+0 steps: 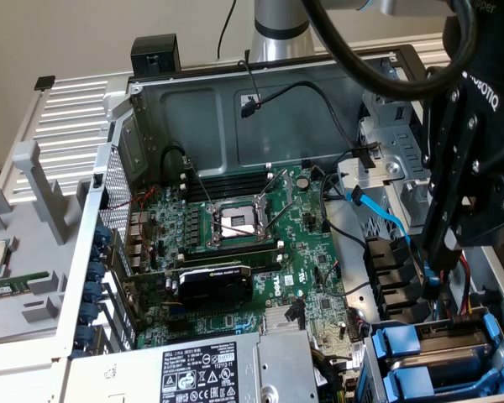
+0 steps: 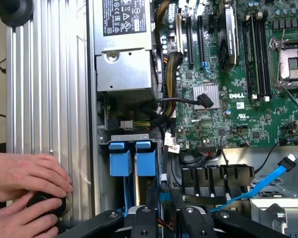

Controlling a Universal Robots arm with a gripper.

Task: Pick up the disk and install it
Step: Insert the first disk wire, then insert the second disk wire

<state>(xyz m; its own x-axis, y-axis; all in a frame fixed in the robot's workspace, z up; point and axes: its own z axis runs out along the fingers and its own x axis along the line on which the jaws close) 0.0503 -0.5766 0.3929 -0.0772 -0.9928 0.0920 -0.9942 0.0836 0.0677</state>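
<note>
You are near the drive cage (image 1: 487, 323), so I tell you where each thing is from that cage.

The disk (image 2: 145, 163) with its blue frame sits inside the cage. Its blue end tab faces out of the cage mouth. A second disk (image 2: 123, 163) with the same blue frame sits right beside it in the next slot, on the side away from the green board (image 1: 235, 227). From how they lie, both look pushed in. I cannot tell whether the disk is clicked all the way home, because the cage walls hide its back end.

So I think the carrying part is done, or it has not begun. The pictures do not let me say which. Nothing is being carried through the air now.

Your gripper (image 1: 431, 277) hangs above the cage, just past the tab end of the disk. It does not touch the disk. Its two fingers (image 2: 151, 201) stand a little apart with a thin gap between them. Nothing is pinched in that gap.

A thin blue cable (image 1: 386, 218) runs down close to the gripper, on the board side of the cage.

A person's hands (image 2: 25, 183) rest outside the case wall, on the far side of the cage from the board
</note>
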